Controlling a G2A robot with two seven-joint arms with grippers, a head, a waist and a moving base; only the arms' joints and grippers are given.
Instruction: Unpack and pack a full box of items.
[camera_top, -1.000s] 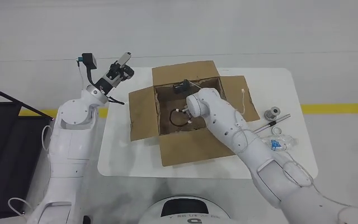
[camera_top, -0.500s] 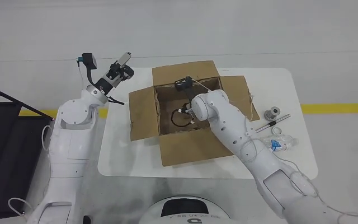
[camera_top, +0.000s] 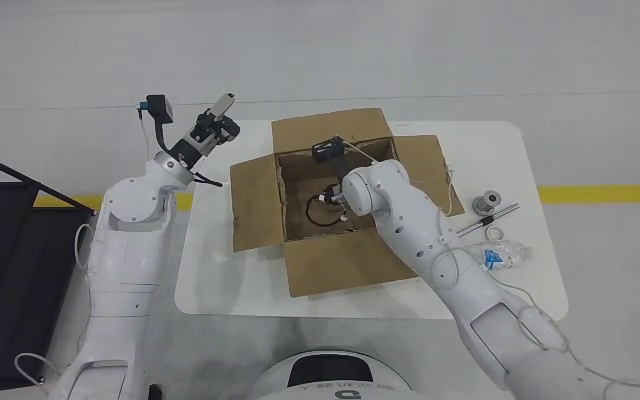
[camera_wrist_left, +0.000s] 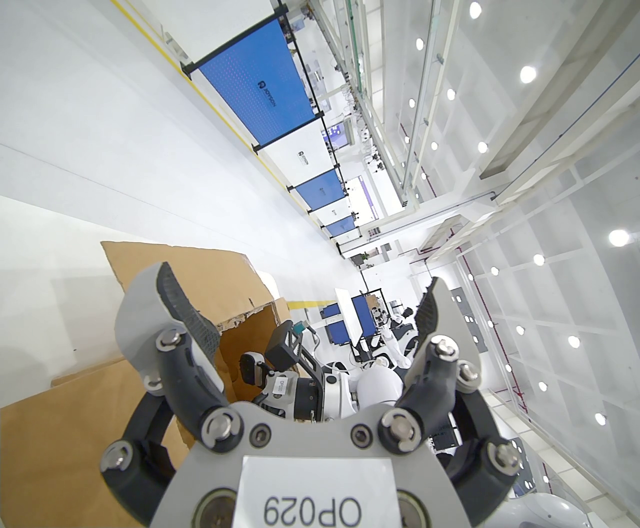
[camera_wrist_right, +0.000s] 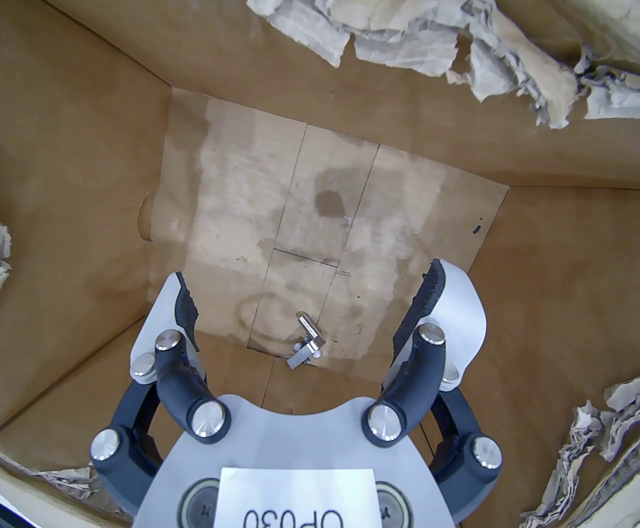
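The open cardboard box (camera_top: 258, 205) stands mid-table with its flaps spread. My right arm (camera_top: 372, 190) reaches down into it. Inside, my right gripper (camera_wrist_right: 307, 295) hangs open above the box floor (camera_wrist_right: 300, 200), nothing between its fingers. A small metal bracket (camera_wrist_right: 306, 345) lies on the floor just below the gripper. My left gripper (camera_wrist_left: 300, 300) is open and empty, held in the air off the table's far left corner (camera_top: 215, 120), beside a box flap (camera_wrist_left: 190, 280).
On the table right of the box lie a metal spool (camera_top: 487, 201), a thin rod (camera_top: 490, 217), a plastic bottle (camera_top: 498, 256) and a white cord (camera_top: 437, 175). Torn paper (camera_wrist_right: 425, 40) clings to the box's upper edge. The table's near left part is bare (camera_top: 220, 270).
The right arm's elbow shifted a little to the right over the box, then held. The left arm has not moved.
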